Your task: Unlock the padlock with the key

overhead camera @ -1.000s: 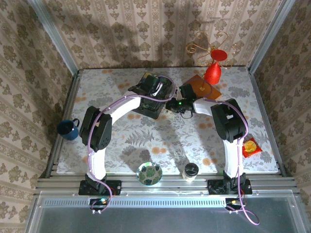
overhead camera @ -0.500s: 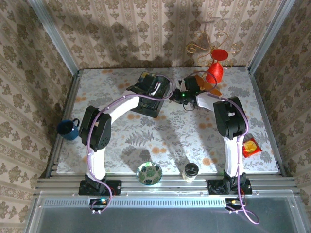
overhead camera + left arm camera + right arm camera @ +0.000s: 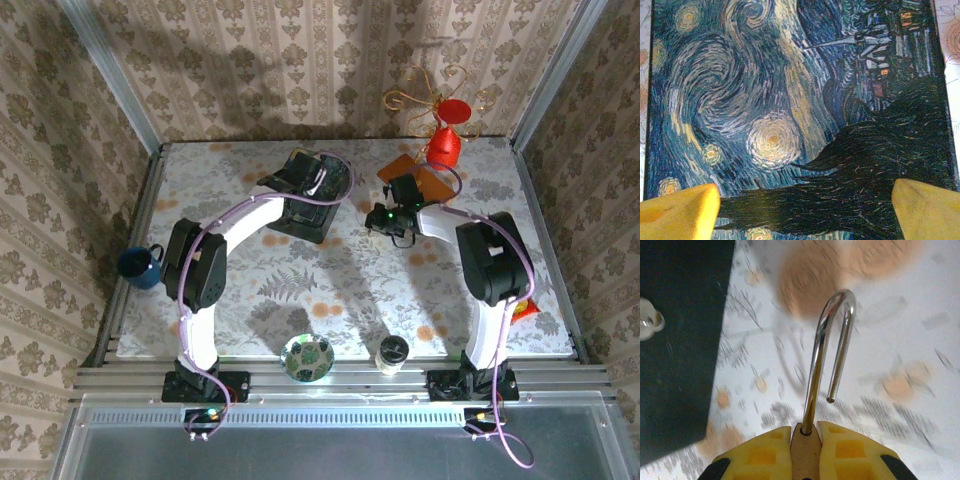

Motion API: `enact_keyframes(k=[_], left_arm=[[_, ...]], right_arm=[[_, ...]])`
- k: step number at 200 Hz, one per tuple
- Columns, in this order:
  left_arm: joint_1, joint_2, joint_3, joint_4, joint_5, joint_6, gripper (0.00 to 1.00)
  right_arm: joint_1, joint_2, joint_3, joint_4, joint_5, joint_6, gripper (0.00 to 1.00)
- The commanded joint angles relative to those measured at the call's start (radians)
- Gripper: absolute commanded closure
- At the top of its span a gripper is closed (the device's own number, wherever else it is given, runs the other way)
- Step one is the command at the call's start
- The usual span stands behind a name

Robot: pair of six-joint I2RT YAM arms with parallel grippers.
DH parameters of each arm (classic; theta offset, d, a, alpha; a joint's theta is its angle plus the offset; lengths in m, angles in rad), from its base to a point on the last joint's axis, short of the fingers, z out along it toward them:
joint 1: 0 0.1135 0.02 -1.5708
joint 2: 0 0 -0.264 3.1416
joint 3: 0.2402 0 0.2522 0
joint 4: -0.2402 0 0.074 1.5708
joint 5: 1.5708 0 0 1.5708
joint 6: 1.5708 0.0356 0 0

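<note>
Padlock (image 3: 812,382): clamped in the right gripper (image 3: 805,437), a thin strip of brass body pinched between the two yellow fingers (image 3: 850,450).

Long axis: in line with the fingers. The silvery shackle points straight away from the wrist, leaning slightly to the right in the right wrist view.

Shackle: swung open. The long leg sits in the body, while the short leg ends free in the air, clear of the body.

Location: held over the flowered tablecloth (image 3: 910,315), near the edge of the dark box (image 3: 675,340) on the left of that view. In the top view the right gripper (image 3: 385,215) sits between the box (image 3: 300,218) and an orange board (image 3: 418,182), toward the far side of the table.

Left gripper (image 3: 805,210): jaws wide apart, yellow fingertips (image 3: 680,212) in the two lower corners of the left wrist view, nothing between them. It hangs over the starry painted lid of the box (image 3: 770,100).

Hard to make out:
- Most of the padlock body is covered by the finger pads, and its lower end is cut off by the frame edge.
- The tablecloth behind the shackle is blurred.
- A small pale round thing (image 3: 650,320) on the box cannot be identified.
- From the top view the padlock is too small to pick out.
</note>
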Motion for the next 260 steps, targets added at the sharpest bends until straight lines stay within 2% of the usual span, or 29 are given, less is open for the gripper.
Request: enact_keyframes(k=[1,7,27,42,55,62,105,109,113,121,146,157,161,174,193,212,245,260], left_arm=[[0.004,-0.055,-0.025,-0.134,0.047,-0.029,0.03],[0.004,-0.072,-0.024,-0.131,0.055,-0.039,0.0],[0.004,-0.141,-0.036,-0.119,0.061,-0.062,0.0],[0.004,-0.207,-0.069,-0.098,0.053,-0.081,0.0],[0.006,-0.271,-0.121,-0.062,0.03,-0.098,0.0],[0.007,-0.313,-0.155,-0.036,0.013,-0.109,0.0],[0.07,-0.593,-0.477,0.188,-0.058,-0.151,0.0],[0.077,-0.617,-0.509,0.207,-0.07,-0.147,0.0],[0.081,-0.645,-0.545,0.236,-0.086,-0.138,0.0],[0.092,-0.697,-0.624,0.305,-0.128,-0.117,0.0],[0.136,-0.84,-0.869,0.544,-0.209,-0.068,0.0],[0.142,-0.878,-0.928,0.59,-0.254,-0.052,0.0],[0.169,-0.887,-0.945,0.602,-0.277,-0.044,0.0],[0.184,-0.909,-0.983,0.628,-0.38,-0.047,0.0],[0.204,-0.919,-1.035,0.696,-0.413,-0.009,0.0],[0.239,-0.915,-1.094,0.779,-0.408,0.007,0.0],[0.275,-0.949,-1.18,0.912,-0.357,0.061,0.0],[0.286,-0.953,-1.184,0.912,-0.338,0.066,0.0]], right_arm=[[0.019,-0.069,-0.065,-0.09,0.049,-0.043,1.0],[0.024,-0.074,-0.081,-0.101,0.058,-0.049,1.0],[0.043,-0.073,-0.107,-0.129,0.112,-0.065,0.96],[0.052,-0.062,-0.114,-0.136,0.137,-0.068,0.84],[0.064,-0.064,-0.118,-0.138,0.178,-0.073,0.62],[0.071,-0.074,-0.119,-0.145,0.207,-0.075,0.55],[0.088,-0.252,-0.193,-0.146,0.335,-0.114,0.44],[0.088,-0.276,-0.204,-0.143,0.347,-0.122,0.42],[0.088,-0.302,-0.218,-0.14,0.361,-0.128,0.35],[0.087,-0.353,-0.243,-0.129,0.397,-0.141,0.31],[0.076,-0.492,-0.327,-0.101,0.508,-0.181,0.27],[0.068,-0.551,-0.358,-0.084,0.548,-0.195,0.26],[0.067,-0.569,-0.369,-0.075,0.562,-0.206,0.26],[0.067,-0.627,-0.417,-0.027,0.617,-0.235,0.26],[0.064,-0.717,-0.512,0.097,0.698,-0.291,0.25],[0.051,-0.799,-0.597,0.221,0.766,-0.35,0.24],[0.032,-0.927,-0.722,0.377,0.803,-0.458,0.23],[0.013,-0.978,-0.772,0.421,0.81,-0.479,0.22]])
